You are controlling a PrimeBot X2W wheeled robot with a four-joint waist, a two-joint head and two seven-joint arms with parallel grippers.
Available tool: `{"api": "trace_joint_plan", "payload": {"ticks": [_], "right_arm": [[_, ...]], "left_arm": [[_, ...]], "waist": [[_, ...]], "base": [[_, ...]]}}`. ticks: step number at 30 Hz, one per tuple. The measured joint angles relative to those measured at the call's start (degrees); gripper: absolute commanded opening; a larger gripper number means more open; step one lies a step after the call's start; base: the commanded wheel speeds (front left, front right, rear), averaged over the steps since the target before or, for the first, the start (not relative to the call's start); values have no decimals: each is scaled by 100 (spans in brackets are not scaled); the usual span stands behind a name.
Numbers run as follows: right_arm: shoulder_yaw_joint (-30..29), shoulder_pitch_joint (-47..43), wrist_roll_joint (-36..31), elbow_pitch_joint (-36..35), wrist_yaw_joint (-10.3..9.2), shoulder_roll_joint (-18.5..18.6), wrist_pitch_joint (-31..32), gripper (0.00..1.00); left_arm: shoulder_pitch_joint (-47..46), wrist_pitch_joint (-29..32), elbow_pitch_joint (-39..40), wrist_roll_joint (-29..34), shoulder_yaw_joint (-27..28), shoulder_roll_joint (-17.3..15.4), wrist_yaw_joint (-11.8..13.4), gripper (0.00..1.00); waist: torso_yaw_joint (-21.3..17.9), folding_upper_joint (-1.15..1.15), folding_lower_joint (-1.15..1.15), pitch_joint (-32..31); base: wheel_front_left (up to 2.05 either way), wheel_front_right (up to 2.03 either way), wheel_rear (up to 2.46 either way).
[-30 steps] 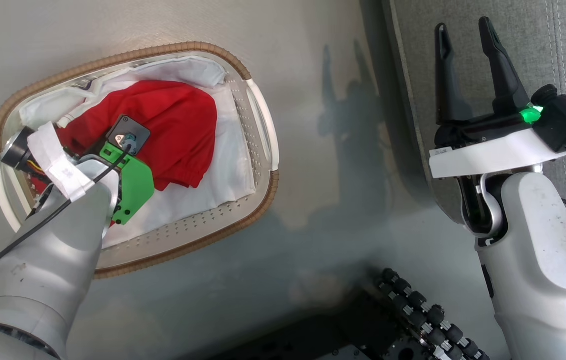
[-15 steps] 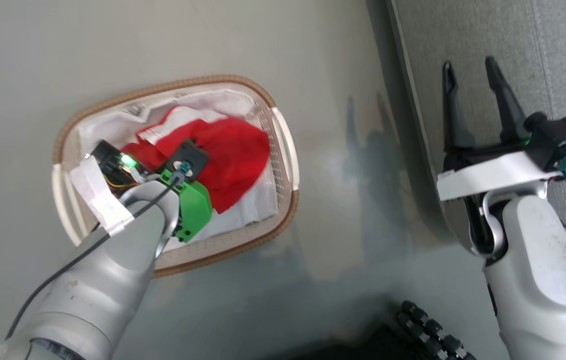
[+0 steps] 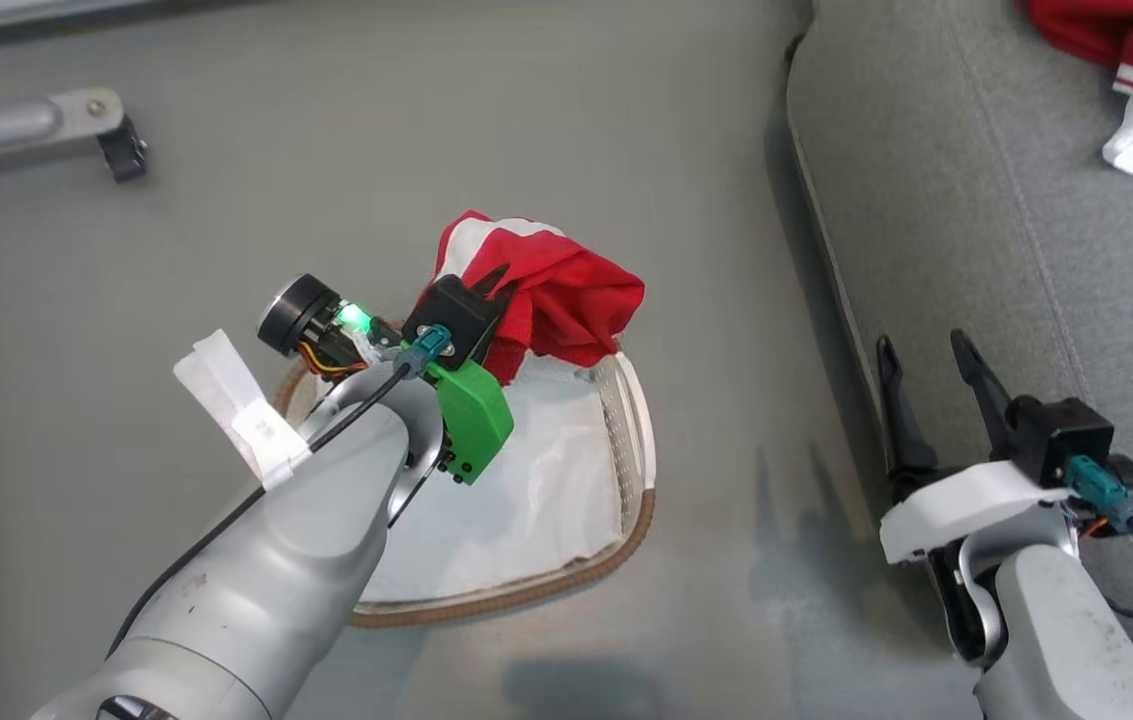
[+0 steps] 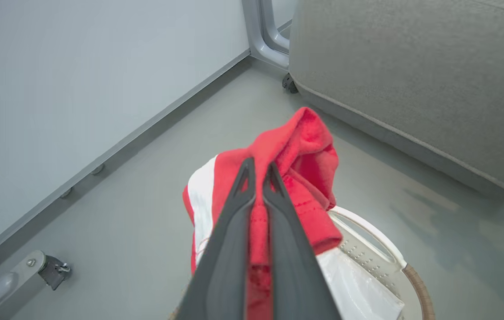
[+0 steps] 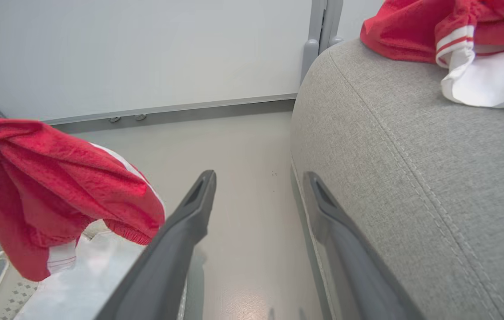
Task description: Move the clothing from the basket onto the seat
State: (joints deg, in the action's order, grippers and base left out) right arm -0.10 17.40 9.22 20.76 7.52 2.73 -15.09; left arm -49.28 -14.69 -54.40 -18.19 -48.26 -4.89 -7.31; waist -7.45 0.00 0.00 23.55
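My left end effector (image 3: 498, 283) pinches the shirt (image 3: 576, 295) over the basket (image 3: 638, 470); the seat (image 3: 946, 230) lies rightward, beside my spread right end effector (image 3: 921, 343).

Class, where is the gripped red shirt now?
The red shirt is at the head view's centre, pinched in the left gripper, above the basket, left of the seat.

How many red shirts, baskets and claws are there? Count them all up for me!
Red shirts: 2, the held shirt and the other shirt on the seat
Baskets: 1, the basket
Claws: 2, the left claw and the right claw
Total: 5
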Motion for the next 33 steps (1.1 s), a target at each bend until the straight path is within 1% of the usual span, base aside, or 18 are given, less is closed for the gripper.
{"api": "trace_joint_plan", "payload": {"ticks": [2, 5, 6, 10, 12, 14, 19, 23, 27, 33], "right_arm": [[0, -137, -16, 74, 0, 1, 0, 100], [5, -304, -21, 178, 0, 0, 0, 100], [5, -365, -23, 202, 0, 2, 0, 100], [44, -573, -32, 289, 0, 2, 0, 100], [74, -634, -40, 291, 0, 1, 0, 100], [91, -634, -73, 278, 0, 3, 0, 100], [157, -628, -119, 267, 0, 4, 0, 100], [246, -608, -141, 231, 0, 4, 0, 100], [437, -483, -142, 121, 0, 7, 0, 100], [969, -151, -213, -64, 0, 3, 0, 100]], "left_arm": [[1, 56, 179, -123, -48, -22, -1, 0], [4, 241, 604, -495, -256, -43, -1, 0], [7, 303, 759, -705, -307, -59, -2, 0], [8, 567, 1327, -1343, -460, -187, -8, 0], [-7, 671, 1534, -1447, -544, -291, -8, 0], [-38, 753, 1719, -1694, -513, -366, -8, 0], [-198, 859, 2019, -1826, -396, -568, -8, 0], [-261, 917, 2206, -1918, -316, -701, -7, 0], [-298, 995, 2394, -2001, -259, -756, 27, 0], [-297, 1040, 2596, -2046, -212, -862, 127, 0]], "waist": [[60, 0, 0, -275], [142, 0, 0, -697], [168, 0, 0, -845], [254, 0, 0, -1403], [286, 0, -1, -1646], [316, 0, 0, -1892], [359, 0, 0, -2335], [373, 0, -1, -2560], [383, 0, 0, -2651], [410, 0, 0, -2649]], "base": [[0, 0, 0], [0, 0, 0], [0, 0, 0], [0, 0, 0], [0, 0, 0], [0, 0, 0], [0, 0, 0], [0, 0, 0], [0, 0, 0], [0, 0, 0]]}}
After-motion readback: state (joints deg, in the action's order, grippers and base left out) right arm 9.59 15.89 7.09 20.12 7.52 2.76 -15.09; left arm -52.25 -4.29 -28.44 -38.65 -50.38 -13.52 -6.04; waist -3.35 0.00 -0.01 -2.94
